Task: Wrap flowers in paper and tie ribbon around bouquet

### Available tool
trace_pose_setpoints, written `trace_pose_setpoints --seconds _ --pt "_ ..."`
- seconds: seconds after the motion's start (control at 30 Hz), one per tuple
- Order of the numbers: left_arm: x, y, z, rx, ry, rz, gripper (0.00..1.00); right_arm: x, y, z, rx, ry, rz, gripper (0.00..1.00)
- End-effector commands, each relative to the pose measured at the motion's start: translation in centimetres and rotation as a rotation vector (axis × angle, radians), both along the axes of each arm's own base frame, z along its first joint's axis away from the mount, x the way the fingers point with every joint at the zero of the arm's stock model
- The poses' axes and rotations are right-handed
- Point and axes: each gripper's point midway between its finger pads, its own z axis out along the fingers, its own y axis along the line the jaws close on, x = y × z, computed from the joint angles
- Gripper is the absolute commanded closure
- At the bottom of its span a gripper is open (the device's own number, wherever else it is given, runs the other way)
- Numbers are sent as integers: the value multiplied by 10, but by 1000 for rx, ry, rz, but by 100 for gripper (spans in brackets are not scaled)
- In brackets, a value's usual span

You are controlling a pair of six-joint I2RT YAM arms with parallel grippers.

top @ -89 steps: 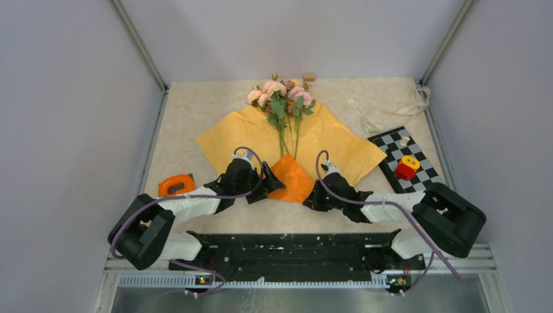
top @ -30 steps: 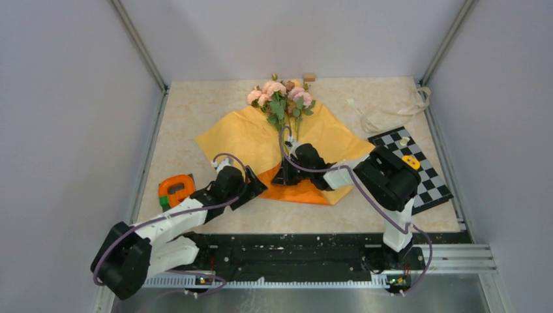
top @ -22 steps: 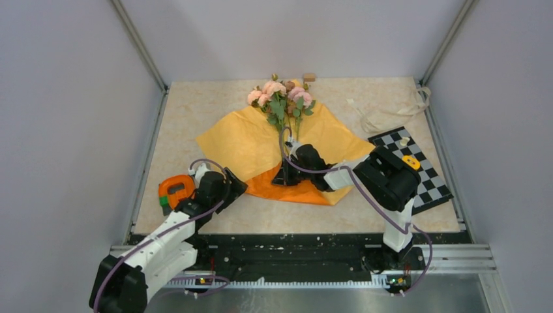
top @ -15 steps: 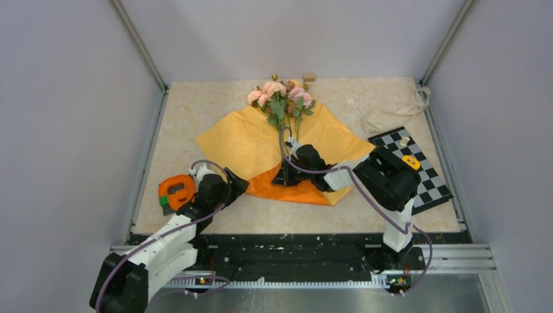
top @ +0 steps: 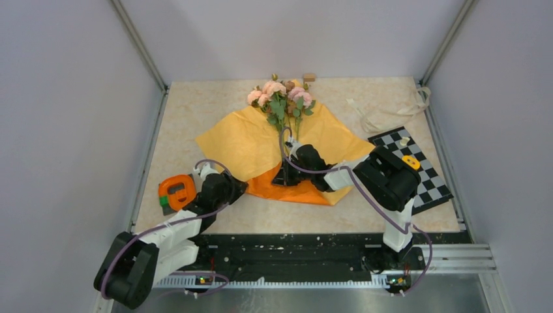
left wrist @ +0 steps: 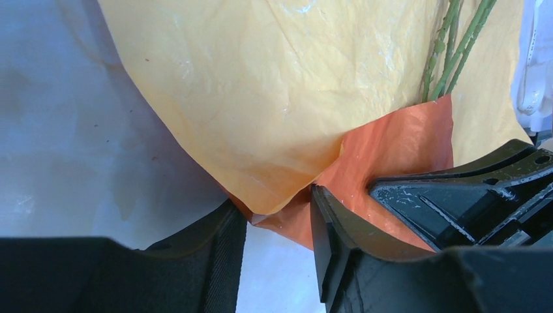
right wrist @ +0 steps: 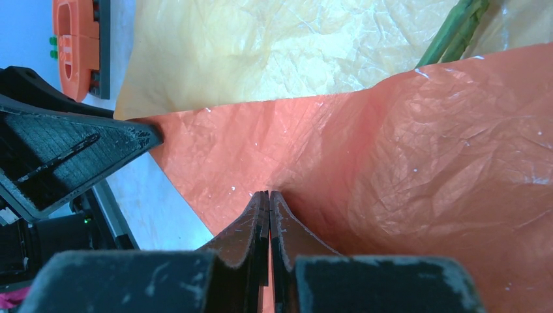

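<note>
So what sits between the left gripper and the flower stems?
Only the paper: its pale face and folded orange flap fill that stretch from left gripper to flowers, clearest in the left wrist view.

far edge: small wooden block (top: 309, 77) | left side: orange-and-green device (top: 176, 191) on the pale marbled table (top: 195, 111) | right side: black-and-white checkered mat (top: 429, 177) carrying a yellow round piece (top: 411, 162) and a small white piece (top: 404, 140)
</note>
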Motion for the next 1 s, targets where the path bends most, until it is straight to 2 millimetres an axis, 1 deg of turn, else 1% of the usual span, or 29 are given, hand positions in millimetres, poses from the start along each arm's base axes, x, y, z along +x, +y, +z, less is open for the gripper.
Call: trace_pose_setpoints --seconds 0.0,0.13,0.23,0.3,0.33,0.4,0.5,0.63,0.7,0.8,0.97 --pt "-24 21 -32 81 104 39 58 -10 -12 -21 -72 33 -2 99" --pt "-17 22 -24 93 59 39 72 -10 -12 -20 -72 33 0 99" --pt "-11 19 -14 100 25 22 80 -11 -13 -23 -82 37 -1 100" --pt "-5 16 -4 103 0 7 96 -11 -14 -24 -90 38 -3 100" --pt "-3 14 1 104 -11 -3 100 -11 -15 -25 -95 38 -4 100" --pt "2 9 12 98 -39 -30 100 -11 -16 -26 -98 40 -6 100" --pt "8 -1 36 91 -106 -66 100 -11 -17 -28 -107 45 -8 100" --pt "11 -13 69 113 -204 -119 100 -12 -18 -30 -115 53 -10 100" --pt "11 -24 80 131 -242 -183 100 -13 -19 -31 -115 56 -12 100" --pt "9 -44 90 148 -261 -274 100 -13 -17 -30 -111 57 -9 100" --pt "5 -84 97 224 -277 -428 100 -13 -16 -30 -108 61 -7 100"
